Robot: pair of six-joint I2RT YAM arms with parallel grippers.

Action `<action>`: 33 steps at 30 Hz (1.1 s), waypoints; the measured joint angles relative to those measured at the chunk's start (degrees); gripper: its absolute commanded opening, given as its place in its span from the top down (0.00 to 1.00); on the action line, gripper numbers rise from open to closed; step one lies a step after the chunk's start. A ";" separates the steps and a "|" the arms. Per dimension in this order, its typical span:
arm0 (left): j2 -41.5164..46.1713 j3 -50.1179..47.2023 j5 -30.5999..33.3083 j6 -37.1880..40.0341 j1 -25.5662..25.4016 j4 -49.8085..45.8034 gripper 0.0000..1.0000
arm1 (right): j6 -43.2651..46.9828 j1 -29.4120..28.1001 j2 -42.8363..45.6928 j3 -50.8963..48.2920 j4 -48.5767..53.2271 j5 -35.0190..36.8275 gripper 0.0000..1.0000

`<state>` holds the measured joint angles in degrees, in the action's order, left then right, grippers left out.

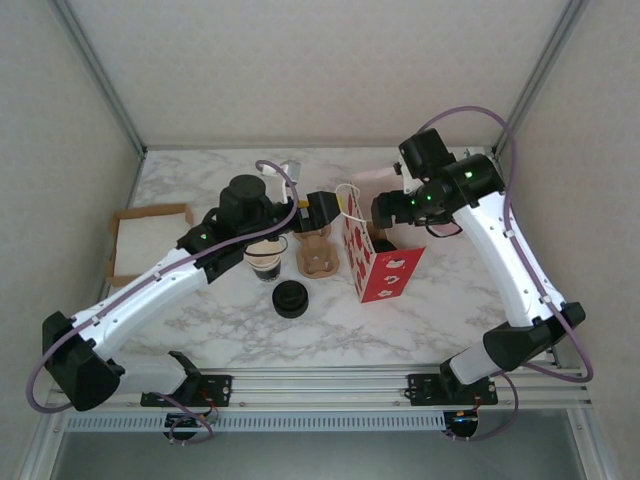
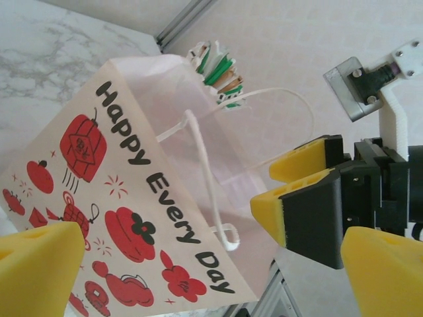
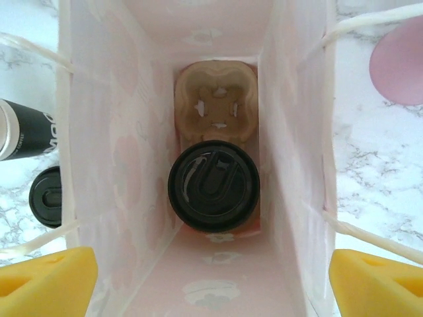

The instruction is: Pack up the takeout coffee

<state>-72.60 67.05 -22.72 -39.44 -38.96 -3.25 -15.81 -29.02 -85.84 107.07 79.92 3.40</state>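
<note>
Yellow pads (image 2: 36, 264) of the left gripper (image 2: 211, 274) sit at the bottom corners of its wrist view, spread wide with nothing between them. That claw is released and faces the printed side of the bag (image 2: 132, 198). From above, going left to right, a cardboard tray (image 1: 150, 238) holding a white sheet lies at the left edge of the table (image 1: 230, 330), well apart from the rest. Next comes a lidless cup (image 1: 267, 260) close beside the left arm (image 1: 170, 280), with a loose lid (image 1: 290, 299) on the marble just in front of it. A brown carrier (image 1: 318, 258) lies to their right, near the left gripper and right up against the foot of the bag; whether they touch I cannot tell. The bag stands upright at the centre, its white cord handles (image 3: 370, 25) splayed out to either side. The right gripper (image 3: 211, 284) hangs over the open mouth with its own pads wide apart and empty, so it too is released. Seen straight down from there, the coffee (image 3: 213, 185) stands in a second carrier inside the bag, black lid up. The paper walls close it in left and right, and the empty half of that carrier (image 3: 215, 105) shows just beyond it, partly covered by the lid. Right of the bag a round pink shape (image 3: 396, 63) shows against the marble; what it is I cannot tell.
</note>
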 measured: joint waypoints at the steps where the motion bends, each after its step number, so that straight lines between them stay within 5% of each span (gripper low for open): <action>1: 0.52 0.02 0.00 0.02 0.00 0.00 0.00 | -0.07 0.00 0.50 0.07 0.02 0.00 0.09; 33: 17.44 -2.86 7.43 -0.72 -0.11 -5.01 0.00 | -3.96 0.00 20.90 -6.14 -3.65 -2.23 0.08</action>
<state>-55.16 64.18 -15.29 -40.16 -39.07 -8.25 -19.77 -29.02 -64.95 100.92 76.27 1.17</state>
